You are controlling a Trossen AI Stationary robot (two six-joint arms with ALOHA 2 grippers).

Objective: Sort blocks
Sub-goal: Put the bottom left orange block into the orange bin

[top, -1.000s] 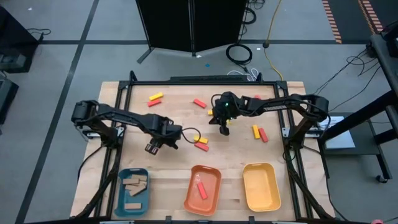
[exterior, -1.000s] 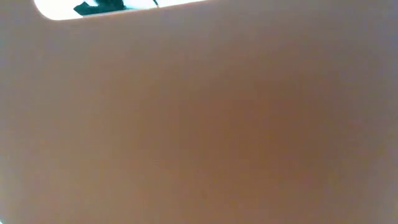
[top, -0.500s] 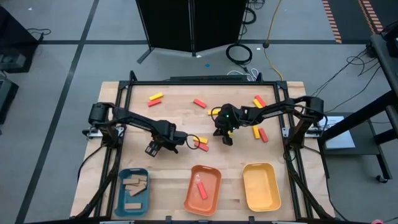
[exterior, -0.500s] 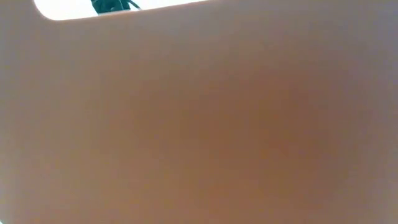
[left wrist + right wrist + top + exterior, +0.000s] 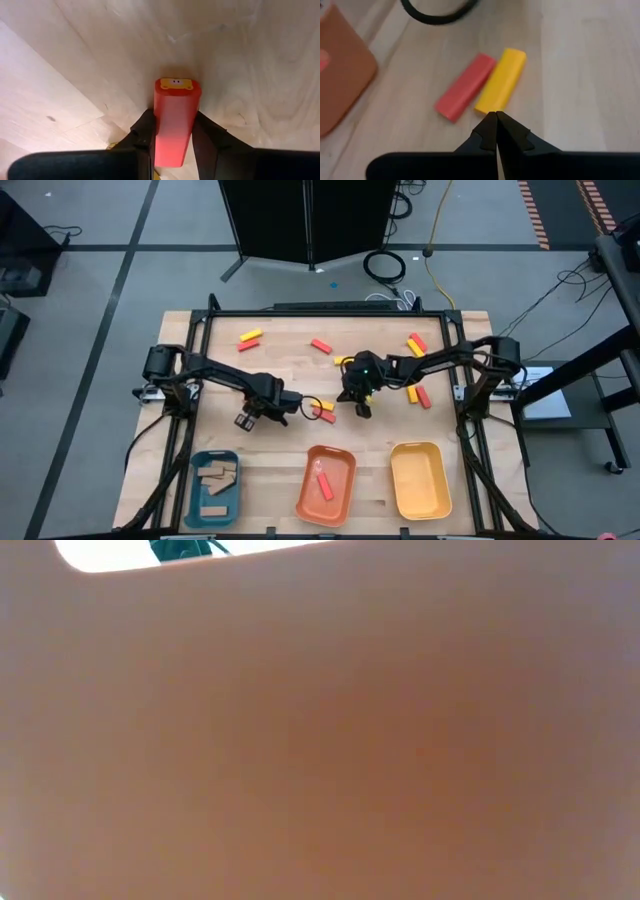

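My left gripper point(image 5: 244, 420) is left of the table's middle, shut on a red block point(image 5: 174, 125). My right gripper point(image 5: 362, 409) is shut near the middle. In its wrist view the tips point(image 5: 496, 119) are at the end of a yellow block point(image 5: 501, 87) that lies flat beside a red block point(image 5: 465, 94). This pair point(image 5: 322, 412) lies between the grippers. More red and yellow blocks lie flat at the far side point(image 5: 250, 337) point(image 5: 320, 345) and at the right point(image 5: 416, 393). The low view is blocked by an orange surface. My left gripper pinches the red block's long sides point(image 5: 159, 131) between its two fingers point(image 5: 146, 131). The block lies along the fingers and points away from them, down at the table. Its far end point(image 5: 175, 85) has a yellowish face. Whether that end touches the wood, I cannot tell. My right gripper's shut tips are at the yellow block's near end point(image 5: 488, 106); whether they touch it, I cannot tell.
Three trays stand along the near edge: a blue tray point(image 5: 196, 490) with tan blocks, an orange tray point(image 5: 345, 485) with one red block, and a yellow tray point(image 5: 420, 480). A black cable loop point(image 5: 437, 12) lies beyond the pair. Bare wood lies between the trays and the grippers.
My right gripper has moved toward the table's near edge, closing on the red and yellow pair. My left arm's rear links have swung toward the table's right while its gripper stayed about where it was.
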